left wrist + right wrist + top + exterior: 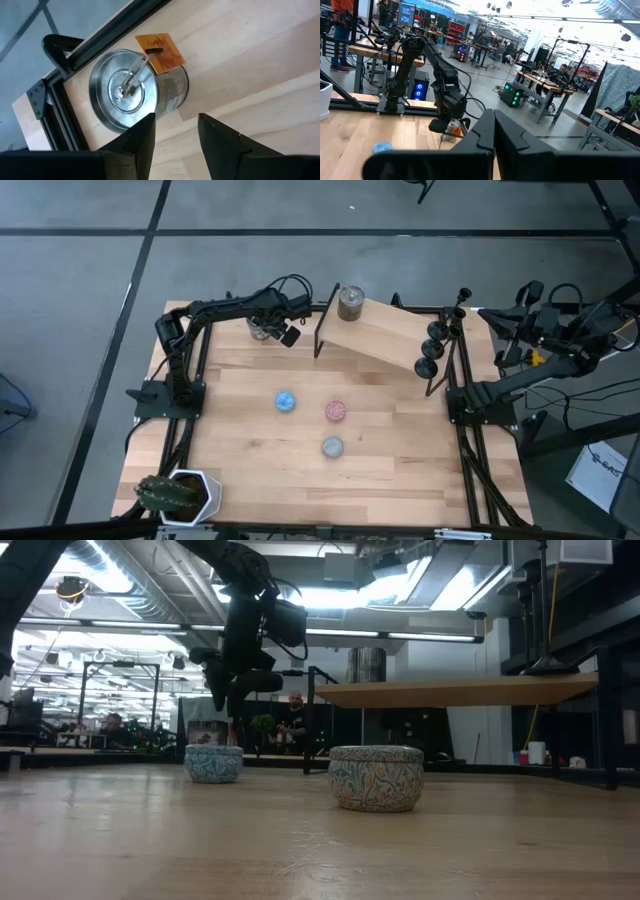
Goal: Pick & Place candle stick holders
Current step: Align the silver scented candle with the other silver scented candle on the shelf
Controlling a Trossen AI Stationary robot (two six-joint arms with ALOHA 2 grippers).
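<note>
Three black candle stick holders (pixel 440 332) stand on their round bases in a row at the right end of a raised wooden shelf (pixel 385 330). One of them shows in the low view (pixel 546 640). My left gripper (pixel 176 137) is open at the table's far left, its fingers pointing down just above a shiny metal can (pixel 131 90) with an orange tag. It touches nothing and also shows in the high view (pixel 272 328). My right gripper (pixel 494 131) is shut and empty beyond the table's right edge (pixel 490 315), near the holders.
A second metal can (pixel 350 302) stands on the shelf's left end. A blue tin (pixel 286 401), a pink tin (pixel 336 411) and a grey tin stand mid-table. A potted plant (pixel 180 495) stands at the near left corner. People sit in the room beyond.
</note>
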